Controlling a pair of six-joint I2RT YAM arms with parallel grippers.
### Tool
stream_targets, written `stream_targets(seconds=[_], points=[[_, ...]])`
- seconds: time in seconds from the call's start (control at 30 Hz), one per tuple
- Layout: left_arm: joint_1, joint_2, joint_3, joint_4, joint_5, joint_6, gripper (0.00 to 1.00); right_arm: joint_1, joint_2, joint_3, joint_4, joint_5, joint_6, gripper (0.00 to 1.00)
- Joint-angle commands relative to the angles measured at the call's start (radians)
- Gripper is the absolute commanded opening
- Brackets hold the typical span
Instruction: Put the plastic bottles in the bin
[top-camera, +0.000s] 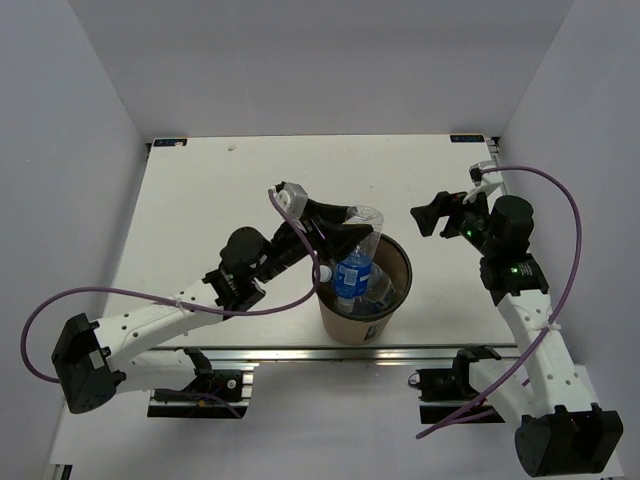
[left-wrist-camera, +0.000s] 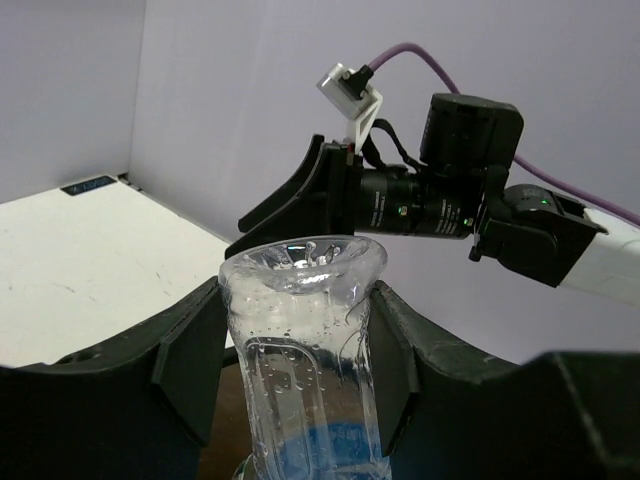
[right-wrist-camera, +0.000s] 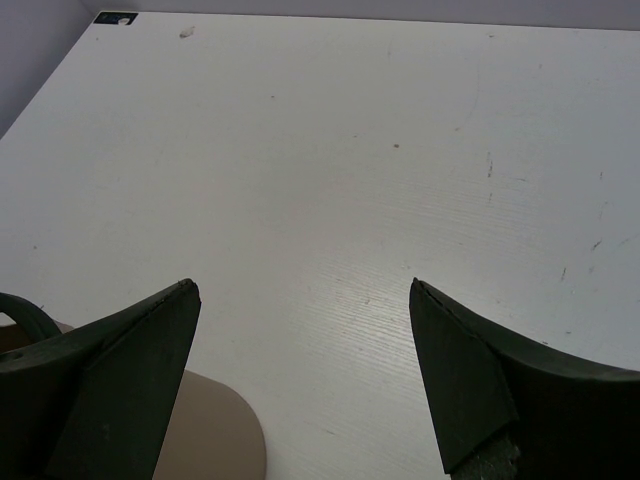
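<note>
The brown round bin (top-camera: 345, 322) stands at the table's front middle. My left gripper (top-camera: 340, 237) is shut on a clear plastic bottle (top-camera: 358, 262) with a blue label, held base up and cap down over the bin's mouth. In the left wrist view the bottle's base (left-wrist-camera: 303, 262) sits between the two pads (left-wrist-camera: 190, 362). Another bottle (top-camera: 380, 287) lies inside the bin. My right gripper (top-camera: 430, 220) is open and empty, hovering right of the bin; its fingers (right-wrist-camera: 130, 380) frame bare table, with the bin's tan edge (right-wrist-camera: 215, 430) at lower left.
The white table (top-camera: 220, 200) is enclosed by grey-white walls on three sides. The right arm's camera and purple cable (left-wrist-camera: 450, 190) show across from the left wrist. A metal rail (top-camera: 300, 352) runs along the near edge.
</note>
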Motion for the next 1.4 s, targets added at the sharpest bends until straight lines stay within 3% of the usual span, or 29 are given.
stream_targets(seconds=[0.0, 0.17, 0.27, 0.33, 0.4, 0.57, 0.8, 1.0, 1.13, 1.2, 1.37], points=[[-0.022, 0.013, -0.012, 0.052, -0.043, 0.068, 0.0, -0.003, 0.006, -0.013, 0.073, -0.018, -0.005, 0.89], [-0.052, -0.004, -0.075, 0.116, -0.048, 0.122, 0.27, -0.003, 0.02, -0.006, 0.069, -0.001, -0.016, 0.89], [-0.061, -0.018, -0.124, 0.183, -0.053, 0.148, 0.33, -0.003, 0.02, -0.007, 0.071, 0.005, -0.019, 0.89], [-0.067, -0.018, -0.138, 0.214, -0.037, 0.168, 0.13, -0.003, 0.017, -0.01, 0.077, 0.004, -0.022, 0.89], [-0.073, -0.013, -0.147, 0.223, -0.019, 0.211, 0.0, -0.003, 0.02, -0.009, 0.077, 0.003, -0.02, 0.89], [-0.073, -0.021, -0.176, 0.163, 0.056, 0.31, 0.0, -0.005, 0.009, -0.007, 0.071, 0.028, -0.031, 0.89], [-0.075, 0.016, -0.212, 0.064, -0.005, 0.249, 0.0, -0.005, 0.014, -0.012, 0.083, 0.039, -0.034, 0.89], [-0.081, 0.134, -0.135, -0.013, -0.036, 0.264, 0.0, -0.003, 0.026, -0.005, 0.082, 0.02, -0.027, 0.89], [-0.081, 0.159, -0.089, -0.033, -0.051, 0.284, 0.16, -0.003, 0.016, -0.005, 0.083, 0.033, -0.03, 0.89], [-0.081, 0.165, -0.075, -0.037, -0.042, 0.295, 0.3, -0.003, 0.014, -0.005, 0.085, 0.033, -0.031, 0.89], [-0.081, 0.185, -0.049, -0.057, -0.014, 0.307, 0.38, -0.003, 0.019, -0.004, 0.085, 0.031, -0.03, 0.89]])
